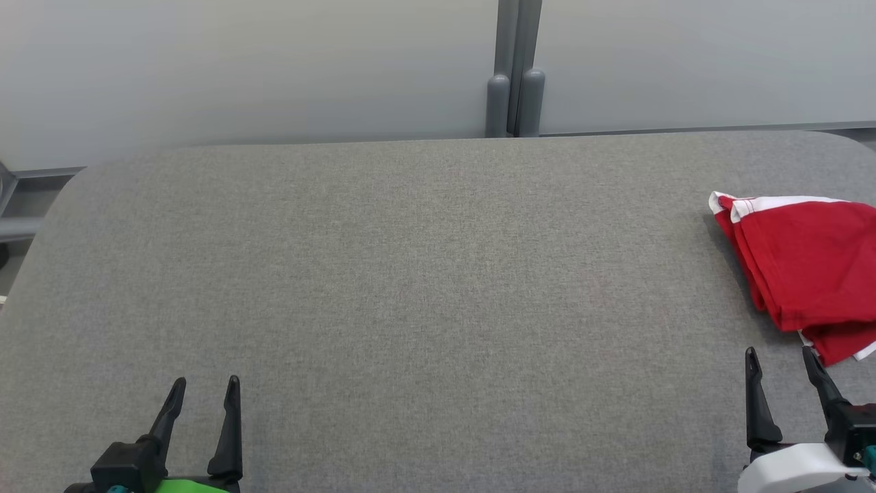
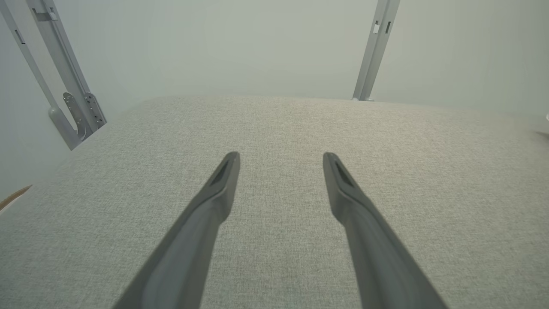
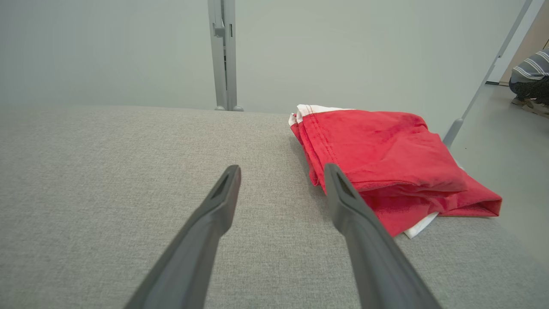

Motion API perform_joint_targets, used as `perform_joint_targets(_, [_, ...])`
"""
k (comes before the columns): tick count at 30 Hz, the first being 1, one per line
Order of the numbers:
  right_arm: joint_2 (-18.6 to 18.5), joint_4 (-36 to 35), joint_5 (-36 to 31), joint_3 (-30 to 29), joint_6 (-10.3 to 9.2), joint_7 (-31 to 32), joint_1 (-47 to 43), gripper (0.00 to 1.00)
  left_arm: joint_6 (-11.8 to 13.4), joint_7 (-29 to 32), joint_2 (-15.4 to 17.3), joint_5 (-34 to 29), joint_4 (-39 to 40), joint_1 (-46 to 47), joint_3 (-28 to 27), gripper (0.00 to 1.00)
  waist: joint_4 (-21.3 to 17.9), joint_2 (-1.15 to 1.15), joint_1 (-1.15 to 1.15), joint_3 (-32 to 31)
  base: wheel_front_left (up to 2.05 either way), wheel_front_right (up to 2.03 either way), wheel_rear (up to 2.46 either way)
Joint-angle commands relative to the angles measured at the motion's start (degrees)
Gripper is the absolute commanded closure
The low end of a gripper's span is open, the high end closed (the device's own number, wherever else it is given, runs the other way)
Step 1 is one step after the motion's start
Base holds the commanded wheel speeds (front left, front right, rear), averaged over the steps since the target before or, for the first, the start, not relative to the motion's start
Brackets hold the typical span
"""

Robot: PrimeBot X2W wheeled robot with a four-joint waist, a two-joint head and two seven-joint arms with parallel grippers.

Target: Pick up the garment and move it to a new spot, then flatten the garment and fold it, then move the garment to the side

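Red garment (image 1: 804, 263) at the right, looks soft, light, floppy (layers may slide apart) — best pinched at its near hem; left gripper (image 1: 207, 379) and right gripper (image 1: 780, 350) spread, empty

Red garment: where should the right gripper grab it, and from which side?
Probably the near folded edge of the red garment, with the right gripper coming in low from the robot's side, open jaws straddling the stack. The layers pile thick there, slightly proud of the table, so one pinch should catch them all.
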State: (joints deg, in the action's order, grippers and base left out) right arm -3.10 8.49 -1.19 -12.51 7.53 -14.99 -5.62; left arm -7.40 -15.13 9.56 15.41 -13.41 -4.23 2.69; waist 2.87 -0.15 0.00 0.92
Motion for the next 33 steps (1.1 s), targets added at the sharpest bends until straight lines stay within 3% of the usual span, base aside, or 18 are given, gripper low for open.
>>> perform_joint_targets(1, [0.07, -0.38, -0.11, -0.24, -0.08, -0.23, -0.99, 0.00, -0.15, 0.03, 0.38, 0.59, -0.05, -0.80, 0.19, 0.00, -0.03, 0.15, 0.00, -0.46, 0.00, 0.00, 0.00])
perform_joint_targets(11, [0.07, -3.08, -0.79, -1.80, -0.08, -0.23, -1.53, 0.00, -0.15, 0.03, 0.71, 1.54, 0.86, -1.40, -0.27, 0.00, -1.41, 0.15, 0.00, -0.60, 0.00, 0.00, 0.00])
perform_joint_targets(29, [0.11, -1.14, -1.70, -4.52, -0.08, -0.23, -0.41, 0.00, -0.16, 0.03, -0.25, 1.13, 1.09, -1.74, -1.14, 0.00, -1.42, 0.15, 0.00, -0.70, 0.00, 0.00, 0.00])
perform_joint_targets(30, [0.26, -1.24, -1.54, -4.61, 0.00, -0.02, -0.97, 0.00, 0.00, 0.00, -0.14, 1.40, 1.21, -1.12, -0.87, 0.00, -1.42, 0.00, 0.00, -0.69, 0.00, 0.00, 0.00])
perform_joint_targets(33, [0.25, -1.25, -1.55, -4.61, 0.00, -0.03, -0.94, 0.00, 0.00, 0.00, -0.16, 1.38, 1.23, -1.12, -0.90, 0.00, -1.45, 0.00, 0.00, -0.68, 0.00, 0.00, 0.00])
